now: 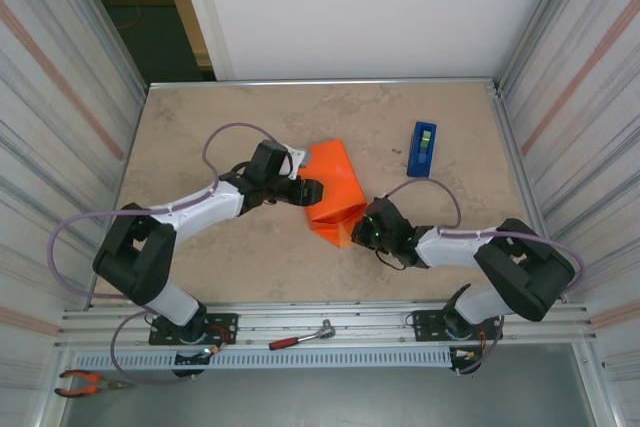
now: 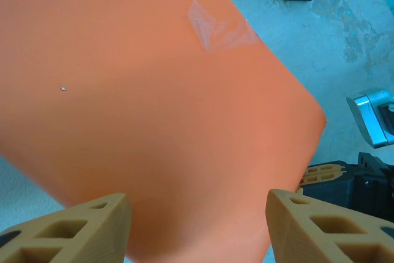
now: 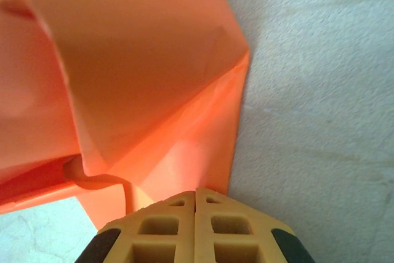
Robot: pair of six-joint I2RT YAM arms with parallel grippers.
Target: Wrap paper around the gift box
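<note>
From above, the paper (image 1: 335, 187) lies mid-desk, already folded into a boxy parcel. The gift box is presumably shut inside it, which would explain the firm edges. The left end effector (image 1: 312, 190) meets the parcel's left side and the right end effector (image 1: 362, 230) its near corner, probably so one steadies it while the other works a fold. The blue tape dispenser (image 1: 422, 149) stands well apart on the desk (image 1: 250, 117), out of the way. A red-handled tool (image 1: 300, 337) and pliers (image 1: 85, 382) lie off the desk on the near rail. At the left wrist, the fingers (image 2: 80, 229) are spread with orange between them. I cannot tell whether they clamp it. A strip of clear tape (image 2: 218, 29) already holds a seam. At the right wrist, the fingers (image 3: 154, 232) are pressed together, their tips against the parcel's corner fold, likely creasing it. Only bare desk lies beside that corner.
</note>
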